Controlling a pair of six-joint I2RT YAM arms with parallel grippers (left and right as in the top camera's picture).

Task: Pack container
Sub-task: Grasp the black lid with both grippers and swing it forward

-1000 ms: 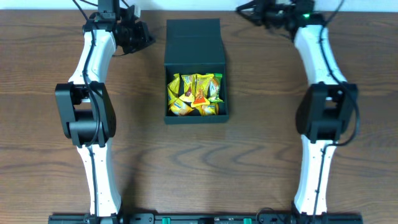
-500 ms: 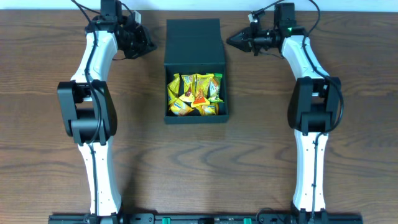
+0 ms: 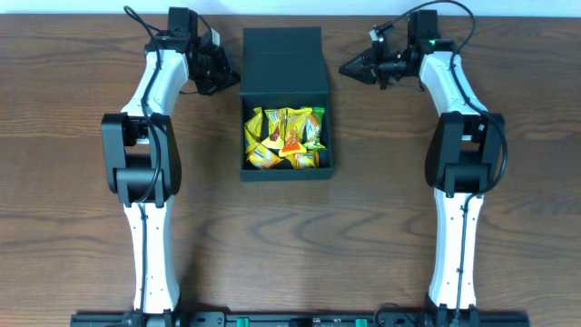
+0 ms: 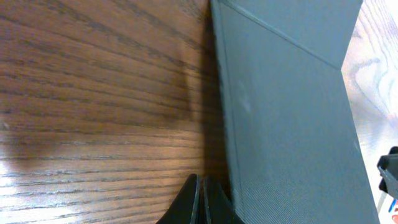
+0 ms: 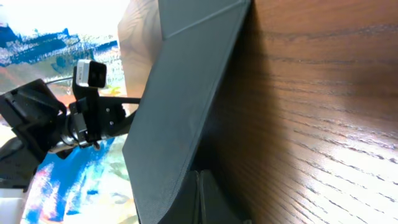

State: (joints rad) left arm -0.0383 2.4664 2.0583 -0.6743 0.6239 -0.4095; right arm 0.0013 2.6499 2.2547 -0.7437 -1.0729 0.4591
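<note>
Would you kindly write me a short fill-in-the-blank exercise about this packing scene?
The lid of the container lies ___. The packets inside are mostly ___ in colour. The left gripper and the right gripper, either side of the lid, both have their fingers ___.
Missing words: open; yellow; shut.

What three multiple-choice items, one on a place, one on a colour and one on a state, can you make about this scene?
1. Where do the candy packets lie? A) inside the container B) beside it C) under it
2. What is their main colour? A) red B) yellow C) white
3. How is the lid? A) shut B) open C) missing
Answers: 1 A, they fill the box's open compartment; 2 B, the wrappers are mostly yellow; 3 B, the flap is swung back, baring the contents.
</note>
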